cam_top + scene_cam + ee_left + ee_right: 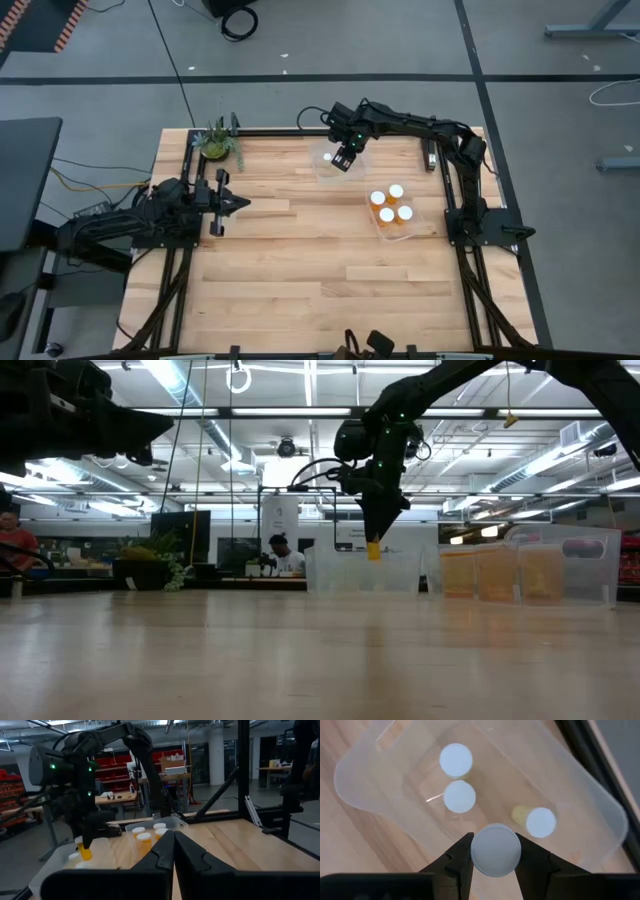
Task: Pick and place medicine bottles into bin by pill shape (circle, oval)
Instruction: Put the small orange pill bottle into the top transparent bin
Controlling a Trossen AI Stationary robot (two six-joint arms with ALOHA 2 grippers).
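A clear bin (324, 172) stands at the table's far middle. It holds three white-capped medicine bottles (459, 796); one of them (540, 821) looks tipped. Above it hangs my right gripper (345, 160), shut on another amber bottle (373, 550) with a white cap (496, 850). A second clear bin (386, 232) to the right holds several bottles (390, 205). My left gripper (228, 201) waits shut at the table's left side, with nothing in it. My right gripper pinches the bottle's white cap by its ribbed sides (479, 854) between the two fingers. The fingers (380, 520) come from above, pointing steeply down. The amber body hangs upright below the fingertips, clear of the bin and the bottles in it.
A small potted plant (217, 143) stands at the far left corner. Black frame rails (455, 215) run along the table's sides. The near half of the wooden table (320, 290) is bare. People (278, 552) show in the room beyond.
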